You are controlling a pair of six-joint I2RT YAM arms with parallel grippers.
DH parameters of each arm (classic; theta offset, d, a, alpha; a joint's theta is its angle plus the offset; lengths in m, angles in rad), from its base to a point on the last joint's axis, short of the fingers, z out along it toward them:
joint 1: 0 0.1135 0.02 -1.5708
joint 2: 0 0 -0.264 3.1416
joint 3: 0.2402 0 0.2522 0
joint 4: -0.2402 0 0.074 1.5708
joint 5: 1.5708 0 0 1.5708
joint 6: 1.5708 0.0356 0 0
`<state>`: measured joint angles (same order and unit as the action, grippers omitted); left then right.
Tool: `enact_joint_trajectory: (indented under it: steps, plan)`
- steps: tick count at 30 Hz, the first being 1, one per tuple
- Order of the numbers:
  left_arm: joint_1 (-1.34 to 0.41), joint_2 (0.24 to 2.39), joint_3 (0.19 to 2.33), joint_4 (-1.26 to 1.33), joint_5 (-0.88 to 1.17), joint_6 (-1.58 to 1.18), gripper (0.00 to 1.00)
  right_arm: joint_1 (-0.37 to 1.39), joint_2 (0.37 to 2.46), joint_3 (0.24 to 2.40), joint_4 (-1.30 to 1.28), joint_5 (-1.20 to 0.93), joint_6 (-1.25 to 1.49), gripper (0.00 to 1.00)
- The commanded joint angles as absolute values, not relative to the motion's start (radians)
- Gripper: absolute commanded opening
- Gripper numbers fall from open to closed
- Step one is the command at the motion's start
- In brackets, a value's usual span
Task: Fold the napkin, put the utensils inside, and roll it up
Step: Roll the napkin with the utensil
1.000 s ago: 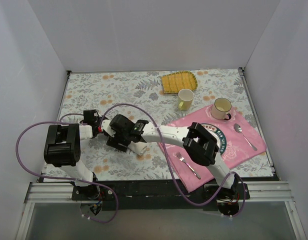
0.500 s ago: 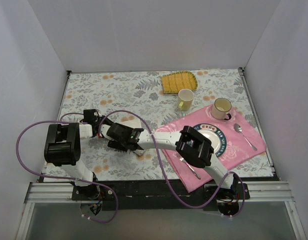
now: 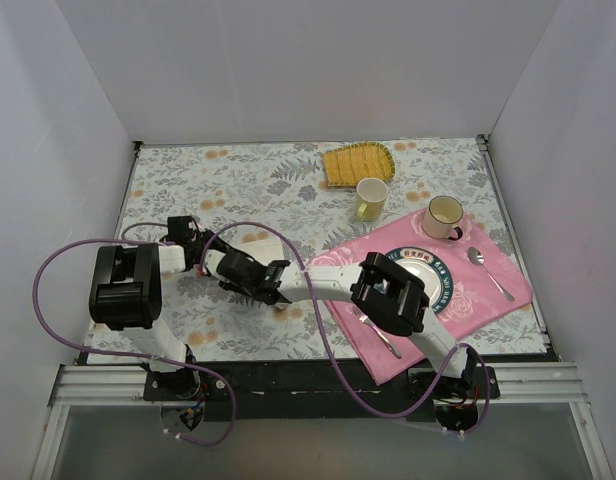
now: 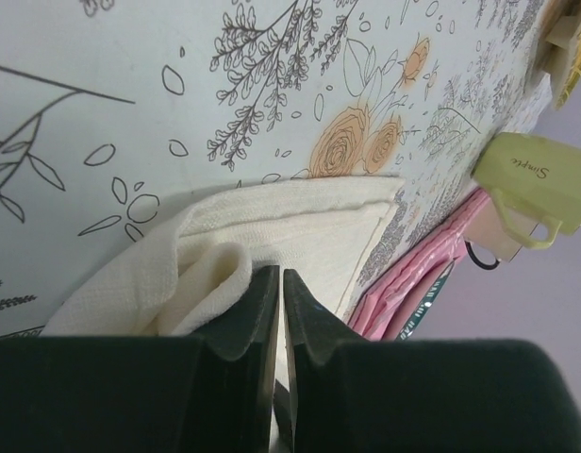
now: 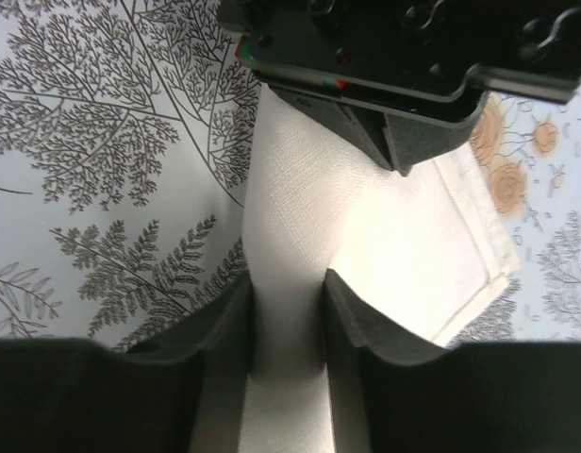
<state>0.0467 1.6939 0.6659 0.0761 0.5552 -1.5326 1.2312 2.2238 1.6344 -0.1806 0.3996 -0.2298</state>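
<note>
The cream-white napkin (image 3: 269, 243) lies folded on the floral tablecloth at left centre, mostly hidden under the two grippers. My left gripper (image 3: 214, 262) is shut, its tips (image 4: 280, 274) pinching a bunched edge of the napkin (image 4: 300, 226). My right gripper (image 3: 234, 275) reaches in from the right and faces the left gripper (image 5: 394, 156). Its jaws (image 5: 286, 278) are shut on a raised fold of the napkin (image 5: 385, 245), and the cloth fills the gap between them. The utensils are on the pink placemat.
A pink placemat (image 3: 493, 292) at right carries a plate (image 3: 440, 290), a silver fork (image 3: 379, 334), a silver spoon (image 3: 488, 270) and a cream mug (image 3: 443, 217). A yellow-green mug (image 3: 371, 198) and a yellow ribbed mat (image 3: 356, 163) stand behind. Purple cables loop beside both arms.
My right gripper has barely shifted, and its jaws have closed from wide open onto the fold. The left gripper has stayed shut and barely moved.
</note>
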Motion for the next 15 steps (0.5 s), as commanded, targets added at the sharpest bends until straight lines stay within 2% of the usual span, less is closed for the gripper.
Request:
enact_joint_trajectory:
  steps: [1, 6, 8, 9, 11, 15]
  plan:
    - [0.043, 1.714, 0.670, -0.057, 0.468, -1.467, 0.07, 1.189, 2.263, 1.580, -0.268, 0.289, -0.192, 0.28]
    - [0.044, 1.657, 0.768, -0.133, 0.468, -1.454, 0.11, 1.152, 2.267, 1.608, -0.299, 0.160, -0.153, 0.20]
    - [0.046, 1.613, 0.805, -0.155, 0.457, -1.456, 0.17, 1.135, 2.269, 1.632, -0.324, 0.057, -0.109, 0.15]
    - [0.046, 1.602, 0.842, -0.184, 0.436, -1.454, 0.22, 1.120, 2.269, 1.638, -0.330, 0.026, -0.094, 0.13]
    - [0.049, 1.569, 0.885, -0.215, 0.404, -1.450, 0.26, 1.103, 2.269, 1.649, -0.340, -0.058, -0.054, 0.06]
    - [0.061, 1.510, 0.949, -0.296, 0.292, -1.460, 0.36, 1.068, 2.279, 1.667, -0.348, -0.227, 0.032, 0.02]
